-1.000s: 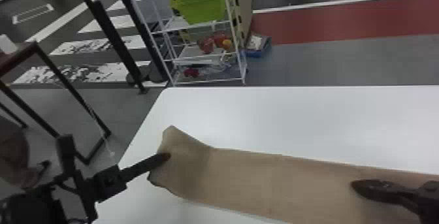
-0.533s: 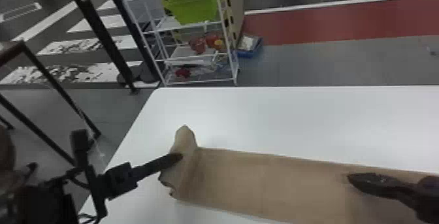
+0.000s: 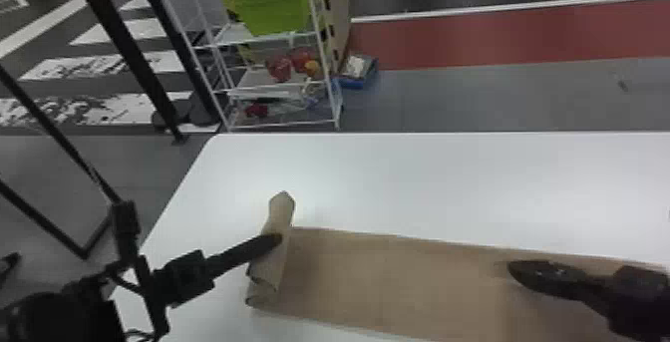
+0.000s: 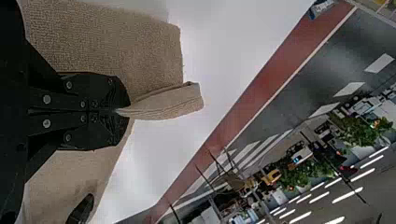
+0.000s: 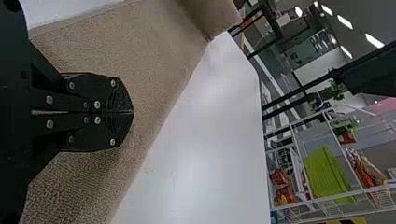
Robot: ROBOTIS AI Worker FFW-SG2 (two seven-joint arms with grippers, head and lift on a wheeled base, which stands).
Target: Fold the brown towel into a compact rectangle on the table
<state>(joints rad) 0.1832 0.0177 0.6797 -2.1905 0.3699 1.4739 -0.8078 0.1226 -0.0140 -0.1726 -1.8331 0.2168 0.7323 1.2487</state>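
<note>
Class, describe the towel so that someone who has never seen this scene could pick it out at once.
Find the large white table. Across its near part runs a long towel, its left end pinched up in the left gripper. Its brown, textured cloth sets it apart from the smooth white tabletop and the black right gripper.

The long strip of plain brown, finely textured cloth towel (image 3: 399,278) is partly folded: its left end is gathered up and pinched at the tips of the left gripper (image 3: 278,239), with a peaked corner beyond them and curled, looped layers on their near side. From there the towel stretches largely flat to the right, passing beneath the right gripper (image 3: 512,268).
</note>
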